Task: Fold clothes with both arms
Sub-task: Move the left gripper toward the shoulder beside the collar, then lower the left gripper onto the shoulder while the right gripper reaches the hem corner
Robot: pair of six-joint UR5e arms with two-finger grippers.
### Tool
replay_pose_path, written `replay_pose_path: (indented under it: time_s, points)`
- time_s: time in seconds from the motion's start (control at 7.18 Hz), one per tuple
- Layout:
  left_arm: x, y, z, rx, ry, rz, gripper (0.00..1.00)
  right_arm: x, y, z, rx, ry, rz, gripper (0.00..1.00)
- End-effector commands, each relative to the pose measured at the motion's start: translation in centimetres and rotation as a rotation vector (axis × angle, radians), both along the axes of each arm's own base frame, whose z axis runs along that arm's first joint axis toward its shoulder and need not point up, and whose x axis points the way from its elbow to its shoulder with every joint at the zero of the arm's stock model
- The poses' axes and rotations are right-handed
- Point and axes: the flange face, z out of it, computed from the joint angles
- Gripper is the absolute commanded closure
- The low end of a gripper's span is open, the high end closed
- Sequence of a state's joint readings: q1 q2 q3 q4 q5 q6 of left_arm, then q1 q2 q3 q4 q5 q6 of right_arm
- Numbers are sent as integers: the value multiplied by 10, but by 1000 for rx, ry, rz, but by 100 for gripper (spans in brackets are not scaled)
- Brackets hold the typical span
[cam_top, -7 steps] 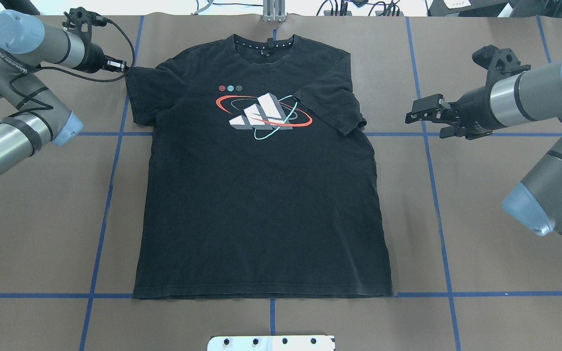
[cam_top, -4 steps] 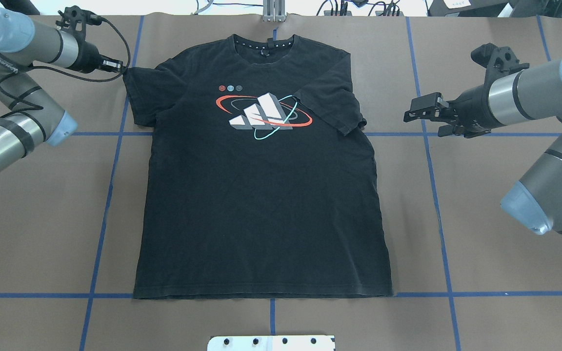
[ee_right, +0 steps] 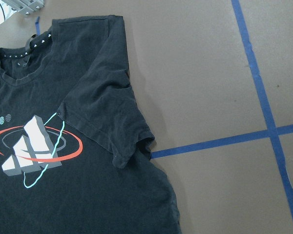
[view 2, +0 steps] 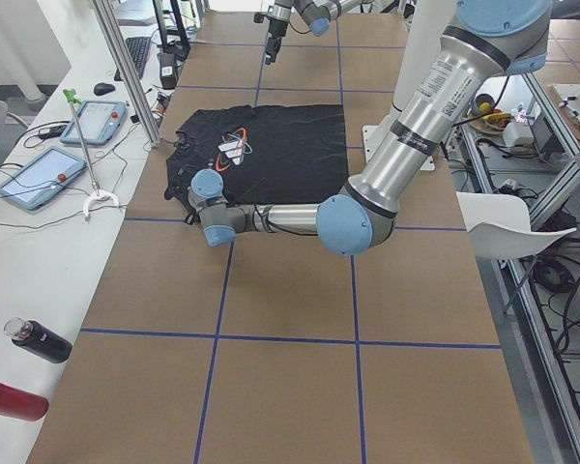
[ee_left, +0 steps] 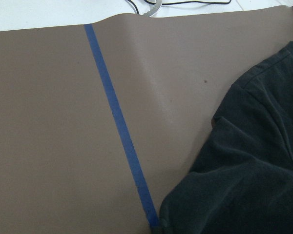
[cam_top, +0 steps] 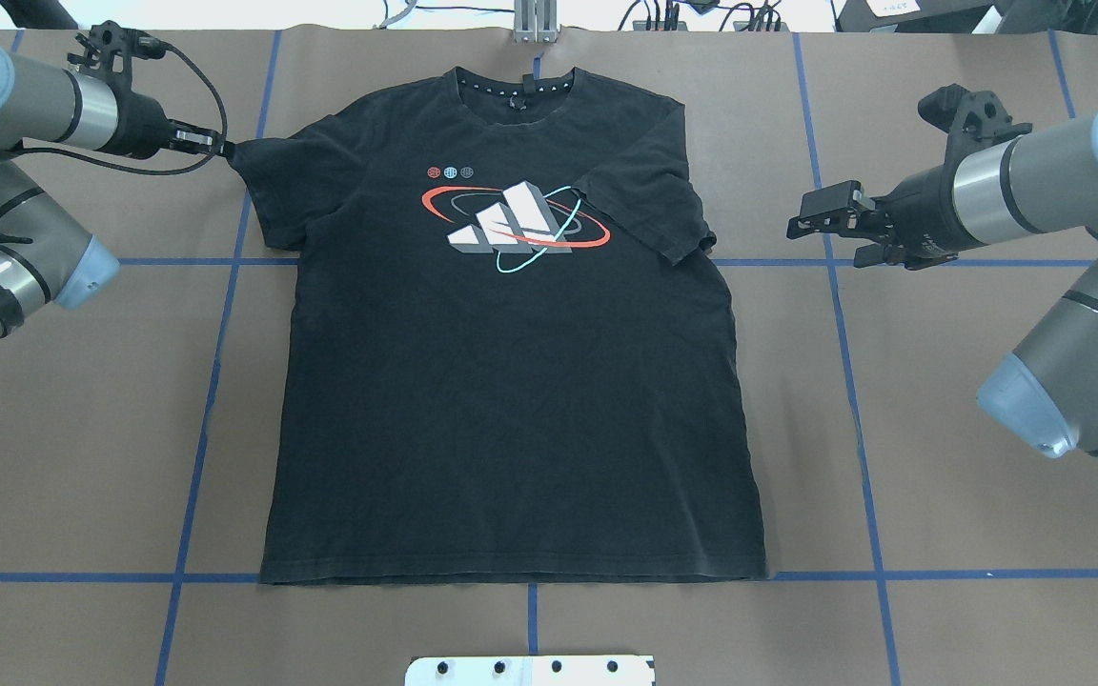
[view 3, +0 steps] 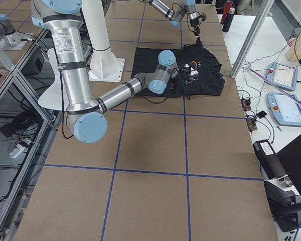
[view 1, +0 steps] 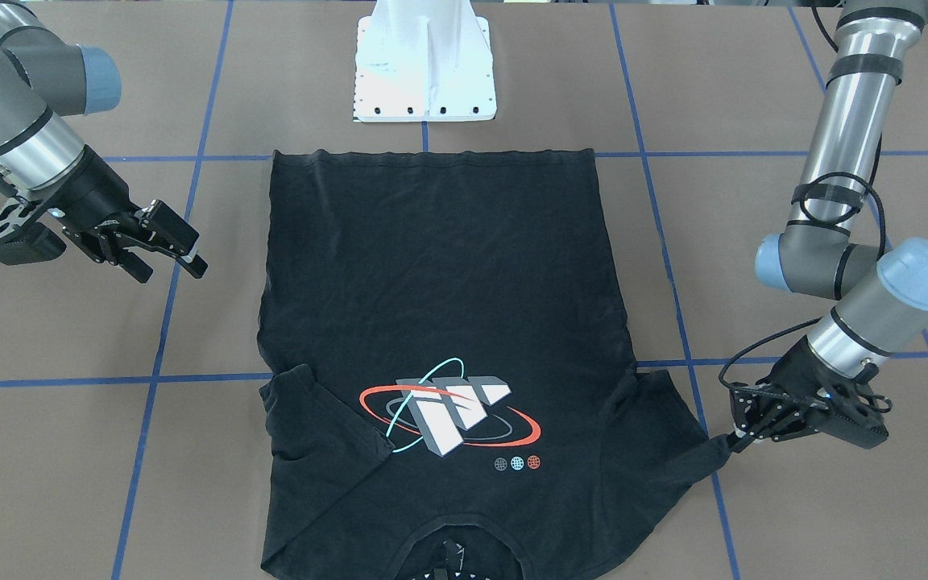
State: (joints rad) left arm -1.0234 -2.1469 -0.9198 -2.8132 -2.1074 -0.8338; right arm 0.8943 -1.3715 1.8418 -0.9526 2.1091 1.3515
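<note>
Two grippers flank one black T-shirt, which lies face up and mostly flat on the brown table. Its collar points away from the robot and its hem lies toward the white pedestal base.

On the left arm's side, we see the left gripper low at the table, its fingers closed narrowly on the tip of the outstretched sleeve. That sleeve is drawn out to a point at the gripper, clearest in the front-facing view. The left wrist camera shows only wrinkled sleeve cloth beside a blue tape line, so we judge the pinch from the two fixed views.

On the other side, the folded sleeve is turned inward over the chest, its edge touching the white block graphic with its orange-red and cyan rings. The right gripper hovers beside this sleeve, apart from the cloth, with its fingers spread wide and nothing between them.
</note>
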Motion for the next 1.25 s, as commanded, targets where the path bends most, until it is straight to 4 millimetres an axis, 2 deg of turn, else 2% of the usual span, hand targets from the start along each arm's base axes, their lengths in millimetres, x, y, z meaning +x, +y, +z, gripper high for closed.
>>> replay_pose_path:
  time_s: [0.0,0.14,0.28,0.42,0.7,0.84,0.98,1.11]
  points:
    - [5,1,-26,-40,38,-15,100,0,0,0,0,-1,-1,0]
    - [19,-5,-67,-102,91,-37,100,0,0,1,-1,0,-1,0]
    - [44,6,-87,-128,127,-25,100,0,0,1,-2,1,-1,0]
    - [64,4,-118,-164,167,-29,100,-1,0,1,-2,1,-3,0]
    - [115,15,-155,-181,201,-78,100,-3,-1,6,-9,9,-4,0]
    - [126,17,-163,-195,193,-78,100,-4,-2,6,-9,9,-2,0]
    - [128,14,-163,-197,182,-98,100,-5,-4,10,-14,14,-2,0]
    - [143,15,-167,-184,176,-122,100,-6,-4,11,-16,15,-4,0]
